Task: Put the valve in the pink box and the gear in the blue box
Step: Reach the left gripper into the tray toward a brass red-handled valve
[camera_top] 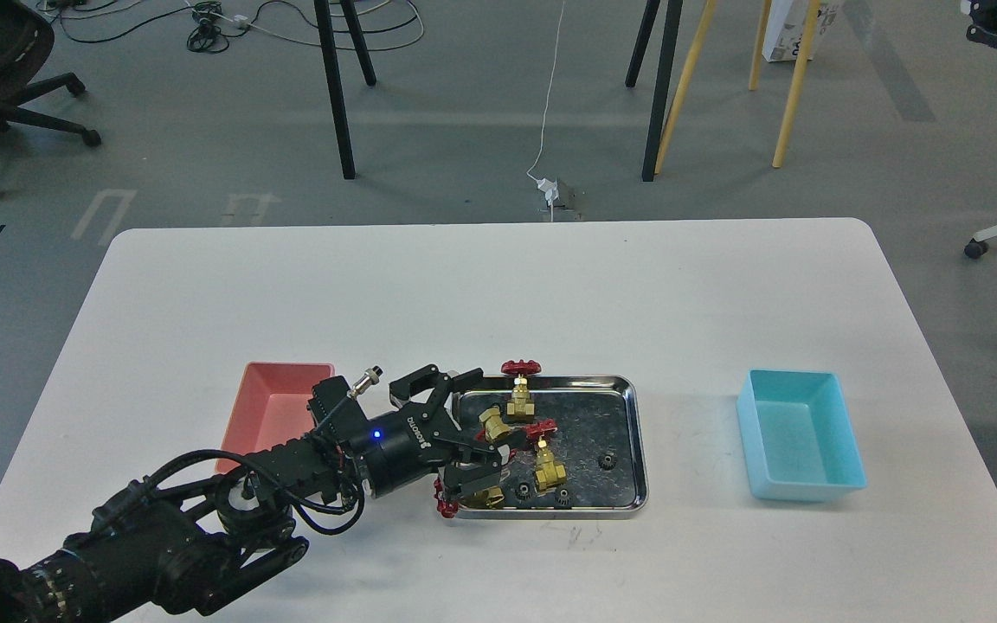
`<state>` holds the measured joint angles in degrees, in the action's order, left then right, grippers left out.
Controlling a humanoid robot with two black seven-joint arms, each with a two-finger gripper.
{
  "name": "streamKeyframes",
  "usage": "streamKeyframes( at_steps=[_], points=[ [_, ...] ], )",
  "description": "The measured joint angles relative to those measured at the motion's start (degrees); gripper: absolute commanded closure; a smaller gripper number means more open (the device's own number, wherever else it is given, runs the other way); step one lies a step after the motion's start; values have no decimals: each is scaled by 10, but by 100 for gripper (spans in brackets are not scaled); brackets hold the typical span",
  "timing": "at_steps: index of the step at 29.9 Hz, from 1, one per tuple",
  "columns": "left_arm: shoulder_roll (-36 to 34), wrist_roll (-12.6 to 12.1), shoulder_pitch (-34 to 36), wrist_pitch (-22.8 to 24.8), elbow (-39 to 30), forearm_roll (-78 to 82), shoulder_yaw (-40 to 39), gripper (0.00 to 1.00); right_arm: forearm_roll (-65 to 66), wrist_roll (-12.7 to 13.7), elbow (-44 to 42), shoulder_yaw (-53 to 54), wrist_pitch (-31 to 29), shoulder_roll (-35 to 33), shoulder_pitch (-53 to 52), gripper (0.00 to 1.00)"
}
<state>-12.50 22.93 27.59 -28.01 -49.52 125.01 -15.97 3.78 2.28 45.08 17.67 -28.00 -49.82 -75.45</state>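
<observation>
On a white table set over a grey floor strewn with cables and chair legs, we count one steel tray, one pink box and one blue box. The tray sits near the table's middle, the pink box just to its left, the blue box well apart to its right; both boxes appear bare inside, though our arm covers part of the pink one. Valves: four in the tray. One valve stands at the far rim, red handwheel over the edge; a second lies tilted near the left wall; a third lies toward the centre; a fourth lies at the near-left corner, partly hidden beneath our gripper. Gears: we make out three, one right of centre, two more by the near rim. Our left gripper reaches over the tray's left end, fingers spread apart, clamped on nothing we can see. Our right gripper shows only in part, at the top right corner.
</observation>
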Motion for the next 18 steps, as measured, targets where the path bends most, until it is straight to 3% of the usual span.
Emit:
streamKeyframes(
  at_steps=[11,18],
  points=[
    [53,-1,12,15,67,0,13,1,0,0,0,0,0,2,1,0],
    [61,-1,17,16,79,0,13,24,0,0,0,0,0,2,1,0]
  ],
)
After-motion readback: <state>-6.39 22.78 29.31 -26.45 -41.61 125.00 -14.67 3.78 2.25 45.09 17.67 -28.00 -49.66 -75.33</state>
